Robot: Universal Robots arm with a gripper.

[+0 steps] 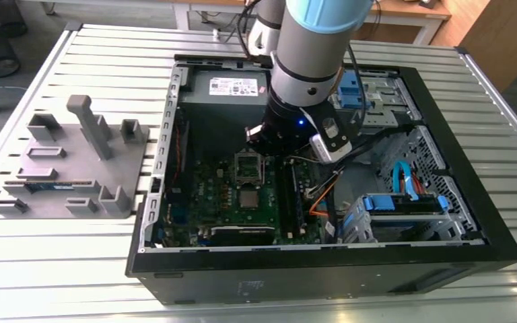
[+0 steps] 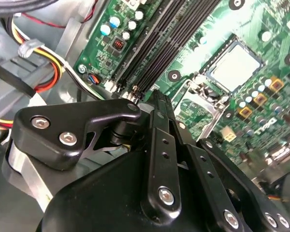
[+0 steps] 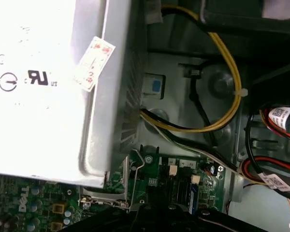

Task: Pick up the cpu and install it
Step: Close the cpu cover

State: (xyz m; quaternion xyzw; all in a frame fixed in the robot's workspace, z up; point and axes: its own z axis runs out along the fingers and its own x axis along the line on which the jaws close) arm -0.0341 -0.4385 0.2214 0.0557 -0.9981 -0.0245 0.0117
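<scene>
- The gripper [image 1: 272,151] hangs low inside the open computer case [image 1: 330,269], over the far part of the motherboard [image 1: 227,202], close to the memory slots [image 2: 154,53].
- The pincer is together, and nothing is seen held in it.
- The cpu [image 2: 234,65] lies flat on the motherboard and appears to sit in its socket. In the exterior view it is just on the near side of the gripper.
- A hinged metal socket frame [image 2: 195,108] stands open between the gripper and the cpu, so the chip looks placed but not clamped.
- Risk: a descent slightly off line could strike the raised frame and bend it.
- Risk: any sideways nudge or tilt of the unclamped chip could damage the socket contacts beneath it.
- Risk: the wide linkage could scrape the memory slots on the exterior view's right.
- Risk: the yellow cables [image 3: 222,63] beside the power supply [image 1: 227,86] run near the wrist and could snag.
</scene>
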